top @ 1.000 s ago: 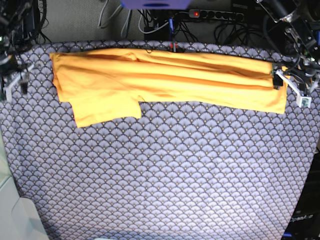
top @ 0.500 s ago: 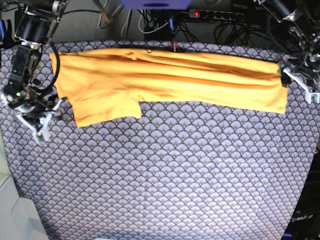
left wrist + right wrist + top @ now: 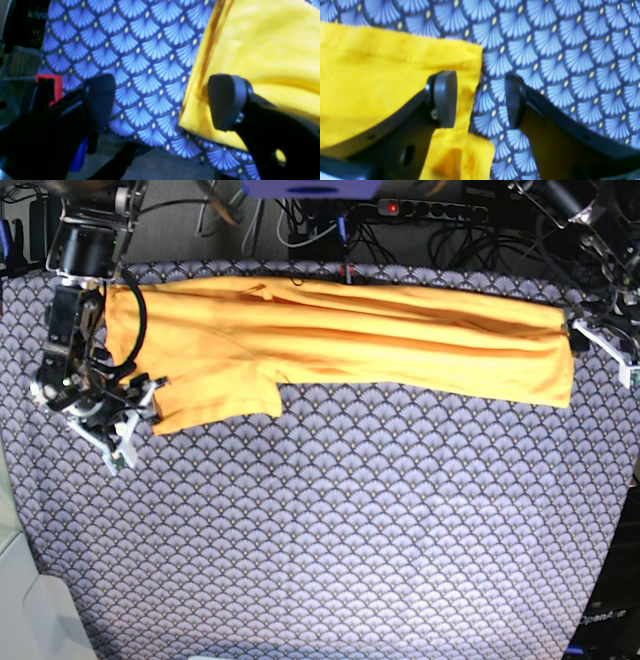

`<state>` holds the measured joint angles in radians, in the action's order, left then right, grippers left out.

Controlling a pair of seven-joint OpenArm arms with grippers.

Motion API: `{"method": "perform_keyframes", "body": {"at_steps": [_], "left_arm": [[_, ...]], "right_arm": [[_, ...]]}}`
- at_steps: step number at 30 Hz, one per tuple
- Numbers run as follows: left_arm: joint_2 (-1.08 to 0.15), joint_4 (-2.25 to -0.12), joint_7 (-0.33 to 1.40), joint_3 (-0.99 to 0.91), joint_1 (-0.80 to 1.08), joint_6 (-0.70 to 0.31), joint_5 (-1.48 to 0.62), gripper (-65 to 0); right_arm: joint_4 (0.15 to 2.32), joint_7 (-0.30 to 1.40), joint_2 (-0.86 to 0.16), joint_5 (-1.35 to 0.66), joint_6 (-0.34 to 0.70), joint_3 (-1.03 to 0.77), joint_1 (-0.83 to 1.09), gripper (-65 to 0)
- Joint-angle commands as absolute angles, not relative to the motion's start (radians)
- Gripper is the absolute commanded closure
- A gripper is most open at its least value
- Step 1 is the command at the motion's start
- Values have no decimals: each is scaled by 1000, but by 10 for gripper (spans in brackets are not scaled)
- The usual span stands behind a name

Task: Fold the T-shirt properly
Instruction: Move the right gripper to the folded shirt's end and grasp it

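T-shirt (image 3: 340, 340) lies long-axis left to right along the table's far edge. Right gripper (image 3: 480, 100) straddles the sleeve corner, jaws apart, empty. Left gripper (image 3: 160, 100) gapes wide, empty, at the hem.

Both arms low — jaws apart
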<state>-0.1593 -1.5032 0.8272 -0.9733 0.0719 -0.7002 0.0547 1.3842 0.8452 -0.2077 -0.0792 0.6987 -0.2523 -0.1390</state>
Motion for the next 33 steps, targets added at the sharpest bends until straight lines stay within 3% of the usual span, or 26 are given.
{"method": "perform_keyframes", "body": {"at_steps": [1, 11, 26, 28, 33], "left_arm": [[-174, -1521, 809, -974, 65, -698, 47, -568], [-174, -1521, 811, -977, 65, -698, 47, -568], [-174, -1520, 811, -975, 64, -698, 47, -568], [-174, -1520, 811, -974, 64, -698, 47, -568], [-174, -1520, 811, -974, 64, -698, 47, -568]], "right_arm": [[1379, 828, -220, -87, 698, -255, -168, -318], [1248, 776, -222, -85, 698, -254, -239, -319], [1250, 774, -219, -88, 698, -143, -234, -308], [1250, 774, -223, -88, 698, -143, -237, -266], [1250, 774, -226, -87, 698, -142, -243, -47]]}}
